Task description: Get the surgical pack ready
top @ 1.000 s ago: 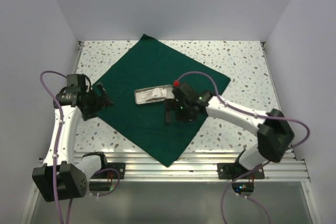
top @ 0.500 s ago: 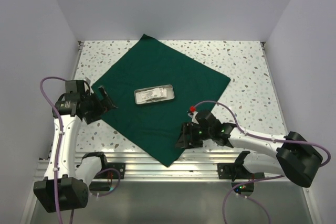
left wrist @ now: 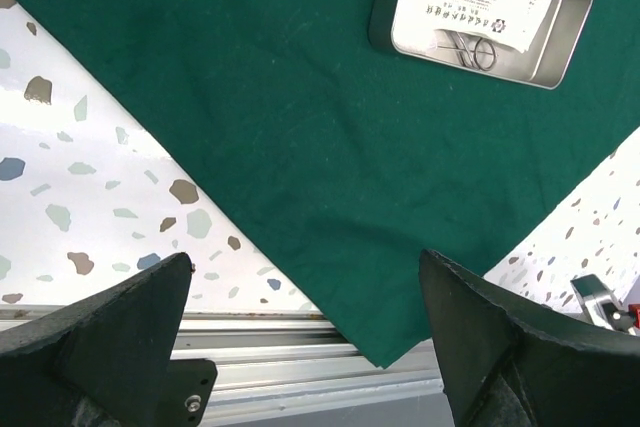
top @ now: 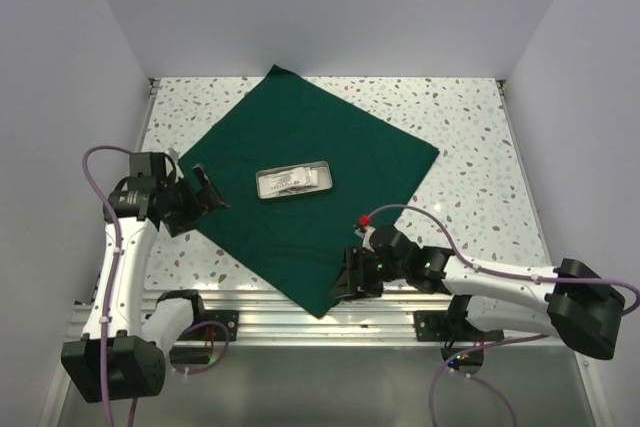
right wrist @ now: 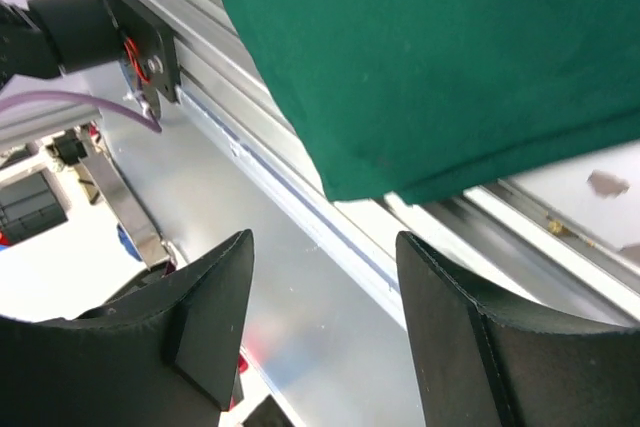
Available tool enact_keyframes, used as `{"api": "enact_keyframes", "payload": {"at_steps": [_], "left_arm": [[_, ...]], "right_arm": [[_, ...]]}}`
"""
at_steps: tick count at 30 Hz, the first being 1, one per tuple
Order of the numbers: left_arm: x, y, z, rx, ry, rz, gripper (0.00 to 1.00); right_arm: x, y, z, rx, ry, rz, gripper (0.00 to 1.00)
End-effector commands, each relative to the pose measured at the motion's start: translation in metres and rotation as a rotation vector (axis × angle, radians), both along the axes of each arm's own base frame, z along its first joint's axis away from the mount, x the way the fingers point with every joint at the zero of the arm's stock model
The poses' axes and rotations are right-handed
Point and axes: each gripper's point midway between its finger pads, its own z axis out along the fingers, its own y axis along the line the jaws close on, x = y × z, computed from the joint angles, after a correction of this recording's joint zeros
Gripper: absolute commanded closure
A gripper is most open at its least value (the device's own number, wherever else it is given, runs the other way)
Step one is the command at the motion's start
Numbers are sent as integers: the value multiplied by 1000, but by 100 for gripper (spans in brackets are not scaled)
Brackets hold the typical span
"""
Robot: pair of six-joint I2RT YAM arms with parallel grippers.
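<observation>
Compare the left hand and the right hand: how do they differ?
The left hand is by the left corner of the green drape; the right hand is at its near corner, close to the front rail. The left hand faces across the drape toward the steel tray; the right hand faces only that near corner. Both are open and empty.

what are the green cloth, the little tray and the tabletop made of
Green cloth: looks like woven fabric, matte, with a soft, limp edge at the near corner. Tray: probably stainless steel, going by its dull silver sheen and thin pressed rim. Tabletop: white with coloured flecks, terrazzo look; stone or printed laminate, cannot tell.
</observation>
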Motion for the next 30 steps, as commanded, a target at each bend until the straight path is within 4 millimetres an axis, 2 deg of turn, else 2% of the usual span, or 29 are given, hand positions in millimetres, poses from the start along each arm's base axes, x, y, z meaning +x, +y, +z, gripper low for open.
{"api": "enact_keyframes", "payload": {"at_steps": [1, 6, 12, 21, 24, 25, 27, 28, 30], "left_arm": [[6, -5, 4, -15, -36, -13, 1], [5, -6, 4, -16, -35, -17, 1], [5, -6, 5, -21, -33, -20, 1], [8, -3, 10, -2, -34, -16, 0], [10, -3, 10, -1, -33, -14, 1], [10, -3, 10, 0, -32, -13, 1], [11, -2, 10, -2, -33, -9, 1], [11, -2, 10, 0, -34, -9, 1], [12, -2, 10, -1, -32, -5, 1]], "right_arm": [[-4, -6, -8, -35, 17, -56, 37], [-3, -9, -22, -68, 34, -82, 35], [2, 7, -36, -38, 39, -67, 35], [7, 35, -24, 30, 18, -27, 37], [7, 46, -12, 86, 20, -14, 45], [5, 49, -8, 99, 32, -1, 58], [5, 55, 1, 114, 32, 12, 75], [5, 57, 5, 112, 32, 23, 87], [8, 58, 19, 74, -8, 59, 90]]}}
